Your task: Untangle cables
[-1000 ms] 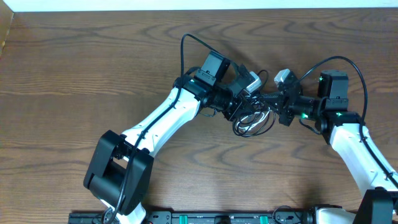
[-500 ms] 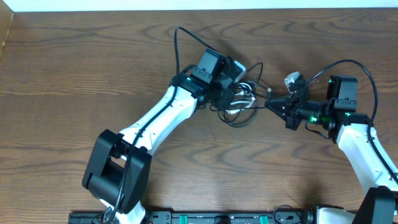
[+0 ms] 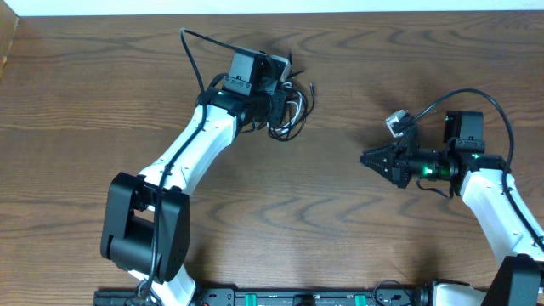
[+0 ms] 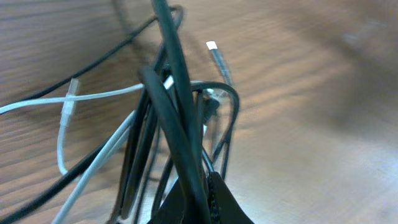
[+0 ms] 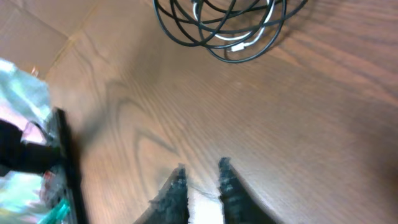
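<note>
Overhead: L gripper has pulled away from mid-table toward 10–11 o'clock, and its arm has swung w/ it. The cables went along as one clump. They had been lying btwn the two grippers and are now well apart from R gripper, which sits at their 4 o'clock. R gripper had its tips in the clump. It is now off it and has dropped slightly toward 6 o'clock. Its jaws were closed and now stand a little apart, w/ nothing in them. R wrist view: clump lies far ahead at 12 o'clock.
</note>
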Available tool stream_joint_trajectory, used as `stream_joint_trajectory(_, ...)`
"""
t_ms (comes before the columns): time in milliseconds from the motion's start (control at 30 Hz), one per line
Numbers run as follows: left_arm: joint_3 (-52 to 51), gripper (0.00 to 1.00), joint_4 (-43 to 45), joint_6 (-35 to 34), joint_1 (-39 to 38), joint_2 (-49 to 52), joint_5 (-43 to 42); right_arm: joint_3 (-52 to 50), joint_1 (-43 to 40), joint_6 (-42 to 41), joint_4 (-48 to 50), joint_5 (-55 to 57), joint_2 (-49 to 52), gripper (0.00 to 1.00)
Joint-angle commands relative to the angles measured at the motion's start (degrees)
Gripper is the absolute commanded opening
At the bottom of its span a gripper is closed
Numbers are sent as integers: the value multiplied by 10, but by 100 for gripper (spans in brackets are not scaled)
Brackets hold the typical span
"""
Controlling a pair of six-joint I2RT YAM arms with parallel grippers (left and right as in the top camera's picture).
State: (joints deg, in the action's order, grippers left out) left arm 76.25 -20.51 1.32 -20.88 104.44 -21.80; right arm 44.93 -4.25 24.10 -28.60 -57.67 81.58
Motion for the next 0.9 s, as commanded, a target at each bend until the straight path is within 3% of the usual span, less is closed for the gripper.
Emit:
stream_joint_trajectory(0,1,8,-6,56,-5,-19,-141,1,-5,-3,22,7,-7,31)
stream_joint_trajectory(300,1,8,-98,185,-7,-24,-289,1,-6,-40,146,16,-7,58)
stream_joint_trajectory(433,1,8,-150,256,-7,-44,-341,1,-6,16,161,38,-7,69)
stream_joint_trajectory(667,1,8,-181,316,-9,-99,-384,1,-5,45,162,24,-7,81)
stream_joint_trajectory(867,1,8,-181,324,-16,-113,-386,1,8,68,171,-63,-7,81)
